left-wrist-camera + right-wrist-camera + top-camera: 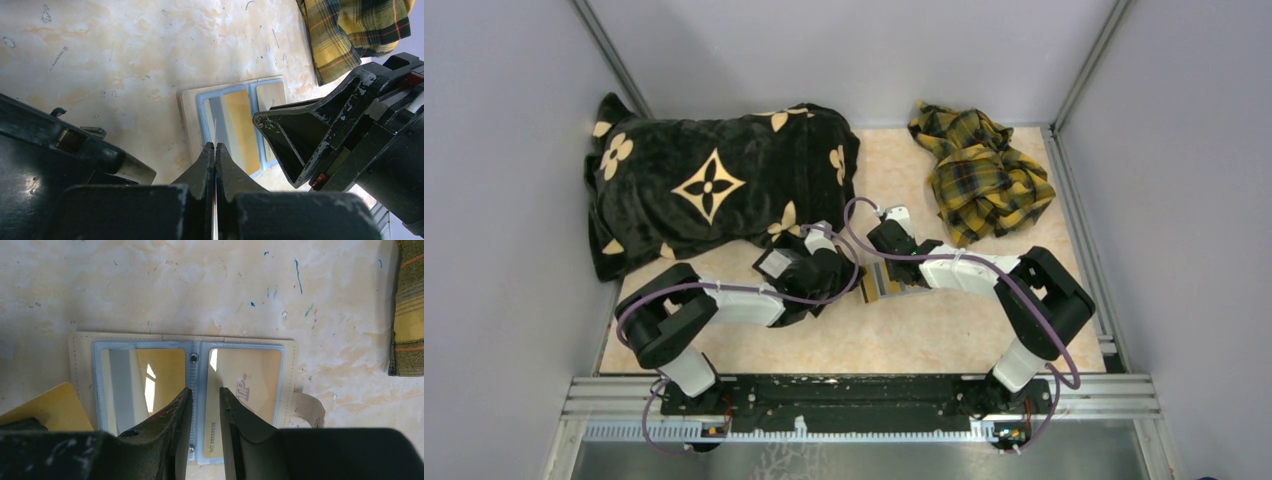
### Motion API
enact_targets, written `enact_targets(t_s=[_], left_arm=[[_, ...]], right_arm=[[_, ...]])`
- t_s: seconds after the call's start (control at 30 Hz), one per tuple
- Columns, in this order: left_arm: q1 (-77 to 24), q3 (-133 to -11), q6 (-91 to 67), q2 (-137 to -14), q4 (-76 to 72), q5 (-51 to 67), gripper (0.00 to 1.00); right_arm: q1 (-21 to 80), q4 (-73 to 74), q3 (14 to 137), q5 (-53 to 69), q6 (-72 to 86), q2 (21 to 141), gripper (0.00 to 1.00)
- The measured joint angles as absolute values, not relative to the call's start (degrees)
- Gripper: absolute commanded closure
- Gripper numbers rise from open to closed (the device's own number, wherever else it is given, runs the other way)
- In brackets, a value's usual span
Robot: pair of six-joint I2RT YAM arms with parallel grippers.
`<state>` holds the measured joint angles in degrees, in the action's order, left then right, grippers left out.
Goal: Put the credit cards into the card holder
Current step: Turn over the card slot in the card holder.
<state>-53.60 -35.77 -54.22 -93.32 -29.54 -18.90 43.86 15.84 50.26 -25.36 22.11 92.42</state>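
The left gripper has its jaws pressed together on a gold credit card. The left wrist view shows that card only edge-on, as a thin line between the fingers. Pinching it by one end probably leaves the free end to lead into a pocket. The right gripper has its jaws a little apart, one fingertip on each side of the riveted spine of the clear sleeve. Nothing is caught between them. It seems placed to pin the card holder open and flat, though I cannot tell whether the tips actually touch it.

The holder lies unfolded, inside up, on the marbled tabletop. It is about midway between the table's left and right edges and somewhat nearer the near edge than the far one. The top view hides most of it under the two wrists. Its long axis runs across the right wrist view and the spine crosses it at right angles. The closing tab sticks out from the short end that faces the plaid cloth. The left pocket shows a gold card with a grey stripe, and the right pocket shows a gold card with printed lettering. The held card hovers off the holder's other short end, away from the tab. A black pillow with tan flower motifs lies along the far left edge.
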Motion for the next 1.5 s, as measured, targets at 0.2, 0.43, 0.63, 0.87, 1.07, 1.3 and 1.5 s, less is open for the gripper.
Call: enact_targets(t_s=[0.2,0.43,0.63,0.87,1.07,1.3,1.5], left_arm=[[-53.63,-35.64,-55.70,-93.32,-29.58,-19.84,1.00],[-53.63,-32.88,-59.64,-93.34,-32.05,-21.30,1.00],[-53.63,-32.16,-62.24,-94.61,-35.66,-21.47,1.00],[-53.63,-32.05,-63.46,-95.39,-37.78,-21.45,1.00],[-53.63,-32.05,-63.44,-95.39,-38.87,-21.45,1.00],[-53.63,-32.12,-63.33,-95.39,-40.16,-21.41,1.00],[-53.63,-33.15,-62.92,-95.37,-40.80,-21.26,1.00]], right_arm=[[43.86,15.79,50.24,-25.36,22.11,92.49,0.72],[43.86,15.55,50.24,-25.32,22.15,92.75,0.72],[43.86,15.16,49.76,-25.32,22.26,92.79,0.72],[43.86,14.70,49.47,-25.32,22.26,92.79,0.72],[43.86,14.68,49.47,-25.32,22.26,92.79,0.72],[43.86,14.68,49.47,-25.34,22.28,92.79,0.72],[43.86,14.74,49.47,-25.39,22.28,92.79,0.72]])
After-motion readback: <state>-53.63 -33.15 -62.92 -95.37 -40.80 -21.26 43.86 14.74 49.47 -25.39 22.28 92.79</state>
